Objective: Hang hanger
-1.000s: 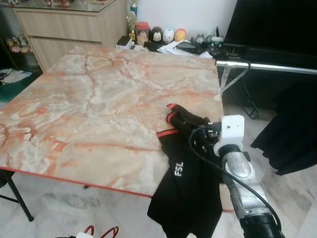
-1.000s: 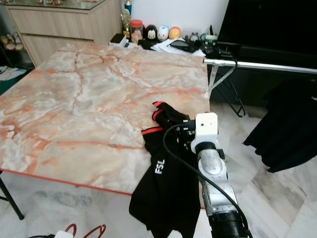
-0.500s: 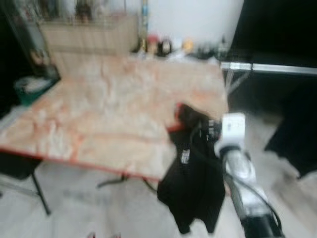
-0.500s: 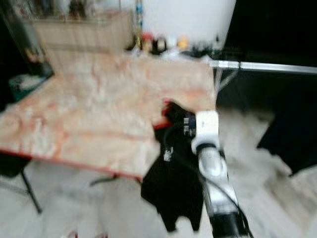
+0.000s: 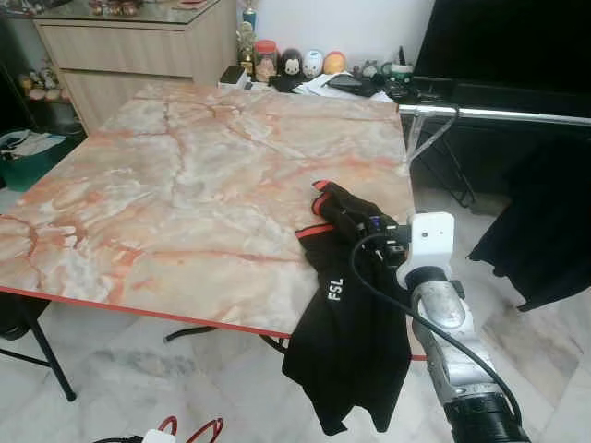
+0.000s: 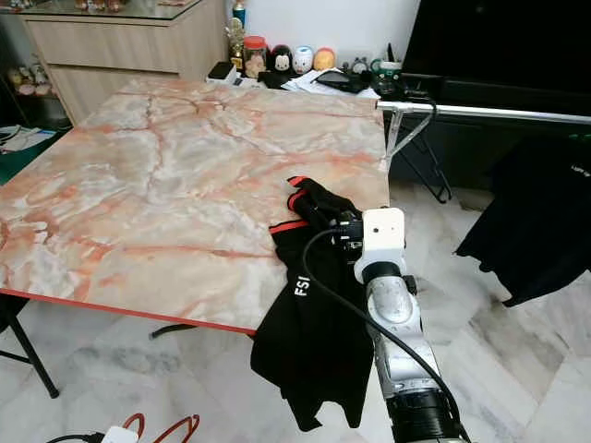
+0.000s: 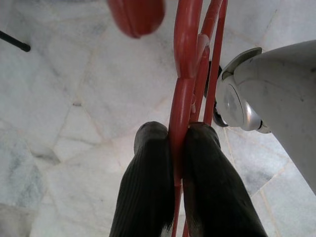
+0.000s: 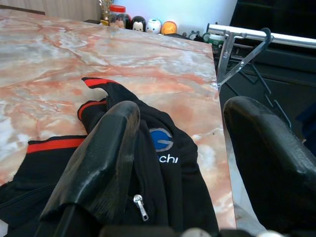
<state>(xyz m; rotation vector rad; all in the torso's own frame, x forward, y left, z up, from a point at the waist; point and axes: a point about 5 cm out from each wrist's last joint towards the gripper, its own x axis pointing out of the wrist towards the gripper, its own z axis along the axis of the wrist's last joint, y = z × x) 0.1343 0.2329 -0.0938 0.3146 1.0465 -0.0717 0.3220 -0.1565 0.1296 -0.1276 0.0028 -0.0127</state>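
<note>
Left wrist view: red hanger (image 7: 185, 94) pinched in left gripper (image 7: 178, 148), low over the marble floor (image 7: 59, 118); right gripper (image 8: 180, 148) spread wide above black jacket (image 5: 355, 305), draped off the bench (image 5: 185, 185) edge at 4 o'clock.

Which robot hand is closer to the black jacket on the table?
The right one. The right gripper hovers open just over the black jacket with red trim at the marble table's edge. The left gripper is down by the floor, clamping a red hanger.

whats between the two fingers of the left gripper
In the left wrist view the left gripper is shut on the red hanger; its thin red bar runs straight between the two black fingers, above pale marble floor.
</note>
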